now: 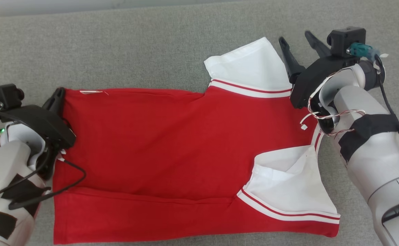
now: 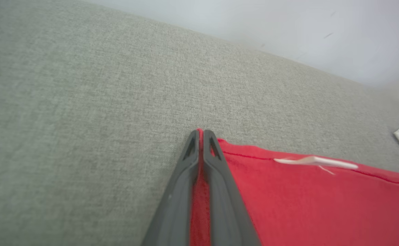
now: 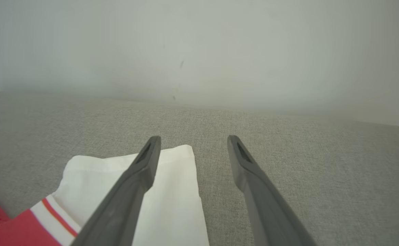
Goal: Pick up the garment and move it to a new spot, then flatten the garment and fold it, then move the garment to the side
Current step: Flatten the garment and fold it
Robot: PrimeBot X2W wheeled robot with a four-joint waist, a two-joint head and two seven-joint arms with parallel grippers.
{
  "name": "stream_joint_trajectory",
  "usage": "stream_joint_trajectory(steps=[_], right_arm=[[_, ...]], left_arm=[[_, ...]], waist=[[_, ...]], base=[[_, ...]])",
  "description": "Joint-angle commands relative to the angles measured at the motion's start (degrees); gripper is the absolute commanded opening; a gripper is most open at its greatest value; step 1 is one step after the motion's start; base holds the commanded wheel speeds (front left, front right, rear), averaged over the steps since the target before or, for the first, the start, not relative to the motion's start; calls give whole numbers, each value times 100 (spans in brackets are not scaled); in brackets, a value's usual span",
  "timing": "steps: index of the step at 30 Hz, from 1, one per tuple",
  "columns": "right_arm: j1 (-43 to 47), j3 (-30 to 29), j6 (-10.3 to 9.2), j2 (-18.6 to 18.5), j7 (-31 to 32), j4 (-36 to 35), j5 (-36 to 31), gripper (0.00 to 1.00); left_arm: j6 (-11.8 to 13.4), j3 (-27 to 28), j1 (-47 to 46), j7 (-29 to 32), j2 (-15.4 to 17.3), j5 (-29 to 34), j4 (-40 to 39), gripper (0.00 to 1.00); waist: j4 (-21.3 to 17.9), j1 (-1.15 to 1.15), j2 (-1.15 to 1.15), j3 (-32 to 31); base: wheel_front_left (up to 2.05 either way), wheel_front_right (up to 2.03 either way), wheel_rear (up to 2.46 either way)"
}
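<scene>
Left gripper: grips the garment at a corner of its red edge. Fingers together, with a strip of red cloth clamped between them right up to the tips. Just right of those tips, along the garment's edge: a small white tag. Ahead and left of the tips: bare grey surface.

Right gripper: hovers with fingers well apart and holds nothing. Beneath its left finger: a white sleeve, with red-and-white trim back toward the wrist. Beneath its right finger: grey surface, clear of the cloth. Cannot tell whether the left finger touches the sleeve. Ahead of the tips: more surface, then a pale wall.

Between the two grippers: lies spread and mostly flat, red body up, with a long crease running along the side nearer the robot. Beside the right forearm: a second sleeve, white, folded in over the red body.
</scene>
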Motion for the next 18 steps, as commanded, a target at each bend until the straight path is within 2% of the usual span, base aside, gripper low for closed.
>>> stream_joint_trajectory(steps=[1,7,18], right_arm=[[-153,21,-10,48,131,125,-9,100],[-504,17,-11,174,487,562,149,100],[-719,63,-11,220,588,883,-194,100]], left_arm=[[15,-7,-106,-50,56,-38,19,0],[13,-147,-190,-38,91,-161,-65,0],[13,-458,-377,-26,76,-316,-173,0]], waist=[[-12,0,-1,76],[-64,0,-1,196],[124,0,-1,359]], base=[[0,0,0],[0,0,0],[0,0,0]])
